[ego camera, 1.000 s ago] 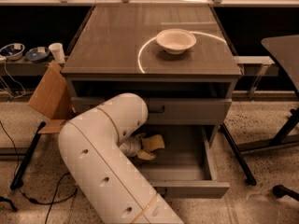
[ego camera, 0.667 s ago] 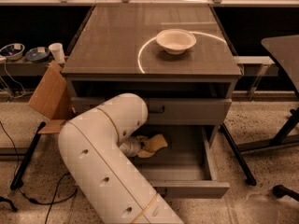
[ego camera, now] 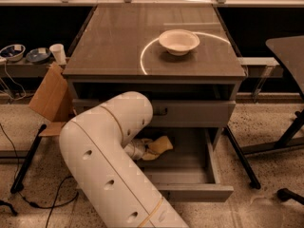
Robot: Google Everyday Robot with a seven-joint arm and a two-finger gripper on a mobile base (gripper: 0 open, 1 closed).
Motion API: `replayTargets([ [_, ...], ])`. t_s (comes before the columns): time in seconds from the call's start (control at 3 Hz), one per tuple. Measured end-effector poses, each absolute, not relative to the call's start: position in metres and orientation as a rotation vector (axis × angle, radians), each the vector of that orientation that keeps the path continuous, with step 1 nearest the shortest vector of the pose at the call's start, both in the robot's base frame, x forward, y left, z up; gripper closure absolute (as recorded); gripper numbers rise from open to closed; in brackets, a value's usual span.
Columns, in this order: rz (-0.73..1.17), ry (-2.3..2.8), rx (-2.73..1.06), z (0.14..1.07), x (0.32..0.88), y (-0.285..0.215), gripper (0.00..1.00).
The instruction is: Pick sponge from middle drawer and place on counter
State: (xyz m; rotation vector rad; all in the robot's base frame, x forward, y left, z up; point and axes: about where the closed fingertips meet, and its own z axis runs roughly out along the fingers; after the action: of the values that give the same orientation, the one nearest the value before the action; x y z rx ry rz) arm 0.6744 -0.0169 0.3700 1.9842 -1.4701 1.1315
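The pale-yellow sponge (ego camera: 162,144) sits tilted inside the open middle drawer (ego camera: 195,192), near its middle. My gripper (ego camera: 149,151) reaches down into that drawer from the left at the end of my thick white arm (ego camera: 102,156), and it is shut on the sponge's left end. The arm hides the drawer's left part. Above, the glossy grey-brown counter (ego camera: 114,46) shows a curved light reflection.
A white bowl (ego camera: 178,41) stands on the counter right of the centre. The drawer above (ego camera: 199,113) is closed. Brown cardboard (ego camera: 50,99) leans at the cabinet's left, near a white cup (ego camera: 58,53) and small bowls. A dark side table (ego camera: 287,49) stands to the right.
The sponge and my gripper have shifted slightly to the right inside the drawer. The arm has barely moved.
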Motion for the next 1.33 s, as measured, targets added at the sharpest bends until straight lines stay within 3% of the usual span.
replayTargets([
  [1.33, 1.021, -1.565, 2.237, 0.444, 0.614, -0.051, 1.00],
])
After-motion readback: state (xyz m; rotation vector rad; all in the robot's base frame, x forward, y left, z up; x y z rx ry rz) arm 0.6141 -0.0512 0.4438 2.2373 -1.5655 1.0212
